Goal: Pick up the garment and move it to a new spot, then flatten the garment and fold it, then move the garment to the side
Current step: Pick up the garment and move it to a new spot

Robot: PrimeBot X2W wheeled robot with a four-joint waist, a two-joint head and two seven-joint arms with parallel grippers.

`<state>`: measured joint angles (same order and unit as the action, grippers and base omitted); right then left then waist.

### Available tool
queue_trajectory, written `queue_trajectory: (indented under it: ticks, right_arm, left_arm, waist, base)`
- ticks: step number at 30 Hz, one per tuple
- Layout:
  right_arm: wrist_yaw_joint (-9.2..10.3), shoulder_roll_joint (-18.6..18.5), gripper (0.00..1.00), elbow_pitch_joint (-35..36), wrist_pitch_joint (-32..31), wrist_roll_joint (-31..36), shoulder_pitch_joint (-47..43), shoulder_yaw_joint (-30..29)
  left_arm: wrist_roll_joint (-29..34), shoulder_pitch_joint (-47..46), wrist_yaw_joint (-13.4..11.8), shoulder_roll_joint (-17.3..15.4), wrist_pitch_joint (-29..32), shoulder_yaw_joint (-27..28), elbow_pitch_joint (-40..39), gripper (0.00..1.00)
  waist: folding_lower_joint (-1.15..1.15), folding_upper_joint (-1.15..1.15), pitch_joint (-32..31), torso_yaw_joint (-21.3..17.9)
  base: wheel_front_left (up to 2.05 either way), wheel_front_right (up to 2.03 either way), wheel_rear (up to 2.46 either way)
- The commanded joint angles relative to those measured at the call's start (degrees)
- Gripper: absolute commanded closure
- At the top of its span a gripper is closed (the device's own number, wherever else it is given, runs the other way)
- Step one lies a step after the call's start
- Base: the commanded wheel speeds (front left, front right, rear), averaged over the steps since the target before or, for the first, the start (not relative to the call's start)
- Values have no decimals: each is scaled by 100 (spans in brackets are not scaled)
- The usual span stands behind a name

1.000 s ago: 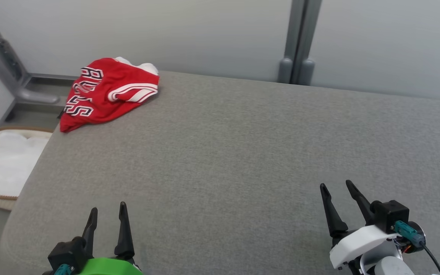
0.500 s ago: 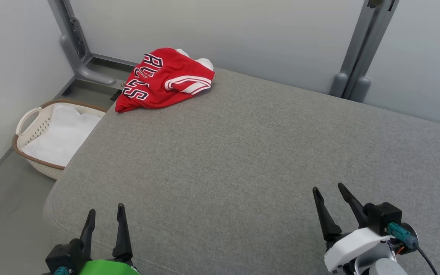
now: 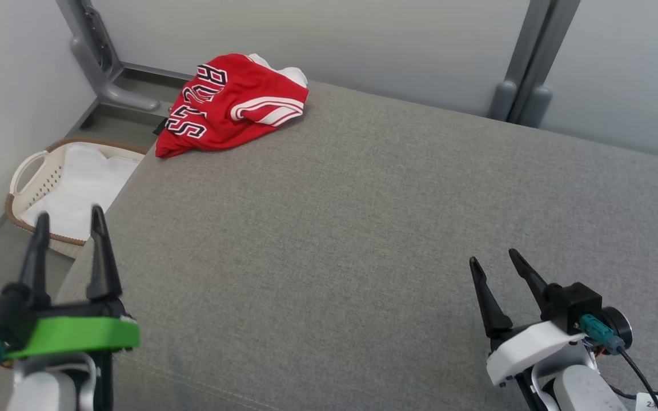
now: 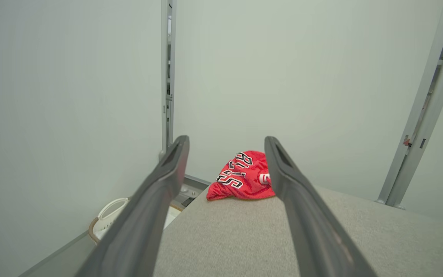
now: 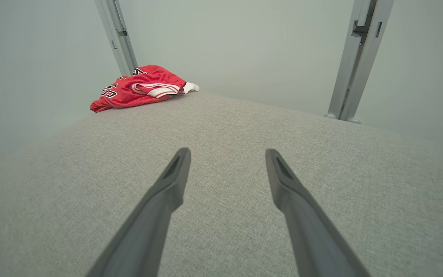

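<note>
The garment [image 3: 232, 108] is a red jersey with white trim and black-and-white letters, lying crumpled at the far left corner of the grey padded surface [image 3: 363, 228]. It also shows in the left wrist view [image 4: 242, 177] and the right wrist view [image 5: 140, 90]. My left gripper [image 3: 69, 220] is raised at the near left edge, open and empty, far short of the garment. At the near right, my right gripper [image 3: 494, 257] stands open above the grey surface, holding nothing.
A cream laundry basket [image 3: 26, 171] with white cloth inside sits on the floor left of the surface. Grey metal posts [image 3: 520, 63] stand along the pale back wall, and another post [image 3: 92, 57] rises at the far left corner.
The head camera turned left, shifting the whole picture. My left gripper rose and moved forward along the left edge. The right gripper stayed about where it was; the garment did not move.
</note>
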<state>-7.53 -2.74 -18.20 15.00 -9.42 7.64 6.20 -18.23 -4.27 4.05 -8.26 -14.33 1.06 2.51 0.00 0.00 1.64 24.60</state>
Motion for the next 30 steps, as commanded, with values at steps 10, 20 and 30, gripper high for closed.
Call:
queue_trajectory:
  ticks: [10,20,30]
  right_arm:
    - [9,-32,0,248,21,686,881,73]
    - [9,-29,0,788,-182,1134,1637,222]
    - [9,-25,0,1437,-357,1389,2035,265]
  left_arm:
    - [-110,-2588,162,-1118,764,314,59,0]
    - [-270,-4879,248,-1737,960,352,2268,0]
    - [-420,-5747,322,-1682,1005,-42,4040,0]
  waist:
    - [0,0,1292,-837]
    - [0,0,2628,-1652]
    - [0,0,3527,-1971]
  base:
    - [0,0,0]
    - [0,0,0]
    - [0,0,0]
